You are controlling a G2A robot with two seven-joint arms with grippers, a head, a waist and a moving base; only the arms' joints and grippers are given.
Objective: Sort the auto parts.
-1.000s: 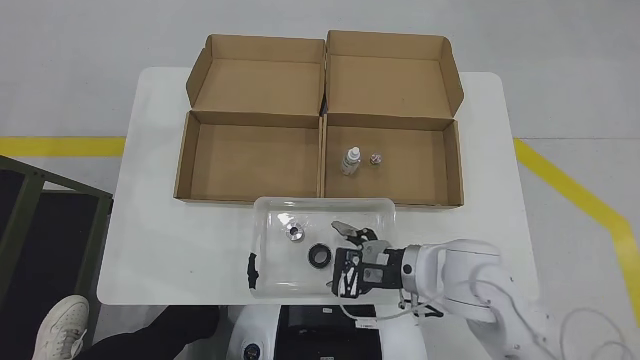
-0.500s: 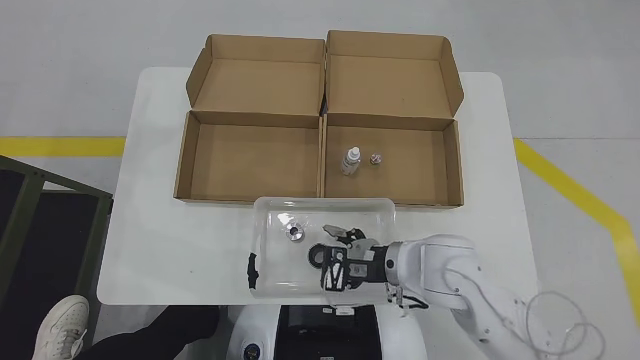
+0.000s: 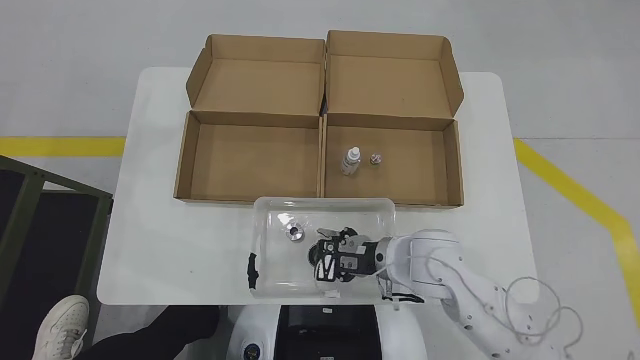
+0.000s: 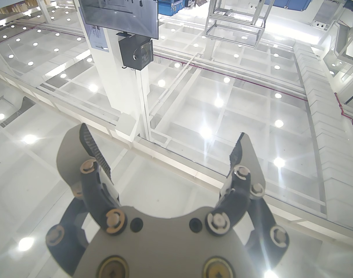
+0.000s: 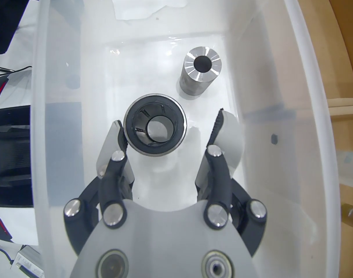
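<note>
Auto parts sit in the clear plastic bin (image 5: 298, 59), and the black bearing ring (image 5: 154, 124) is the one being gone for. It stands on the bin floor between the fingers of the right end effector (image 5: 169, 120), which is spread wide and has hold of nothing yet. One pad (image 5: 121, 137) looks to be against the ring's rim while the other is apart from it. The ring is therefore off-centre in the gap, and I judge that closing would slide it sideways before it clamps.

Just beyond the ring a steel sleeve (image 5: 200, 72) stands upright, bore upward, clear of both fingers but near enough to be knocked.

In the top view the bin lies at lower middle on the white desk (image 3: 470, 100), close against two open cardboard boxes. The right box (image 3: 420, 165) holds a small bottle-shaped part (image 3: 350, 159) and a little round one (image 3: 377, 158). The left box (image 3: 250, 160) is presumably for the other kind.

The left end effector (image 4: 162, 134) points at the ceiling, wide open and holding nothing, likely parked out of the way.
</note>
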